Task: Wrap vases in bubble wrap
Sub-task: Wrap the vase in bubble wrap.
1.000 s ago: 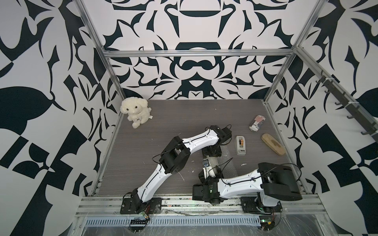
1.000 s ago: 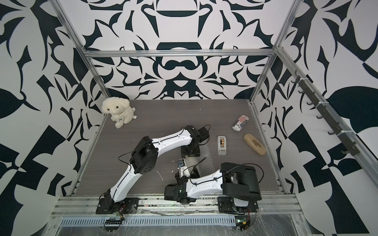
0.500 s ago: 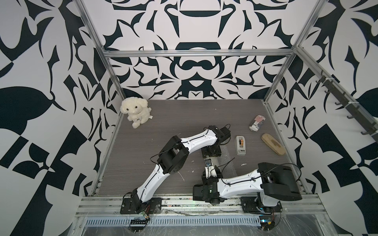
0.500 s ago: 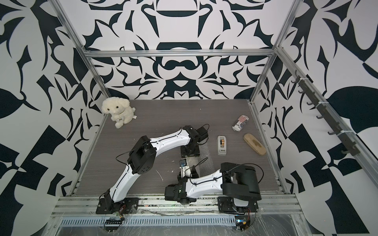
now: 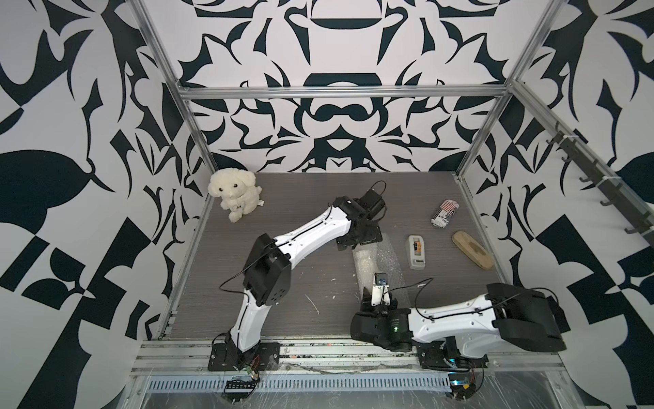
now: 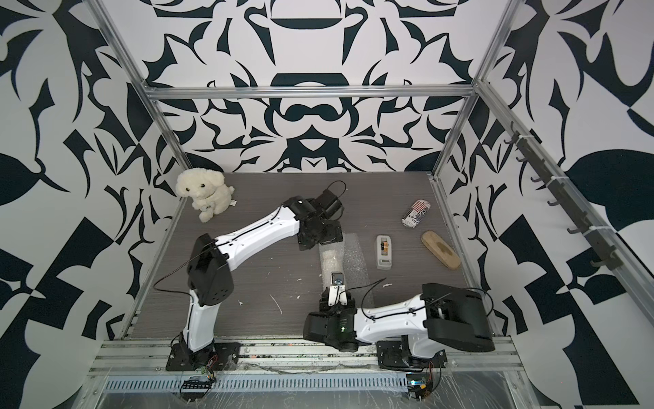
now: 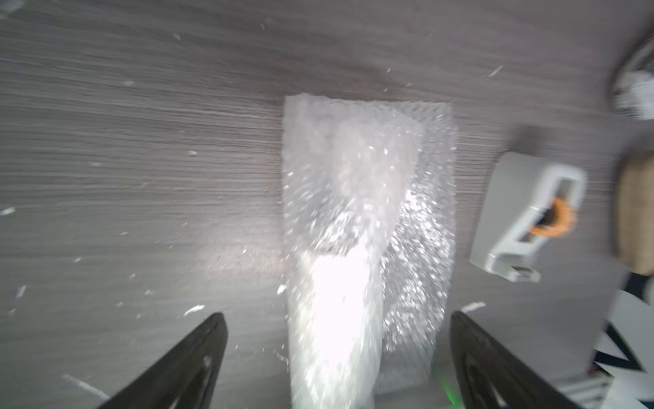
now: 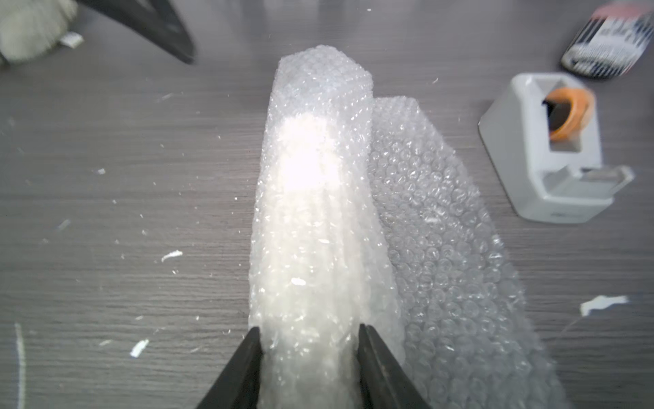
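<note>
White ribbed ceramic vase (image 8: 304, 198) rolled in clear bubble wrap sheet (image 8: 446, 255) on grey desk (image 8: 106, 219). Right gripper (image 8: 309, 331) jaws pinch roll end; left gripper (image 7: 338, 315) jaws wide, off it. Unpinned flap may spring open.

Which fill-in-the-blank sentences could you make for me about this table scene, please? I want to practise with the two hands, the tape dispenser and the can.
1. The right hand is shut on the rolled ____.
2. The jaws of the left hand stand ____, and it holds nothing.
3. The tape dispenser holds a roll of ____ tape.
4. The striped can lies on its ____.

Missing words: bubble wrap; open; orange; side.
</note>
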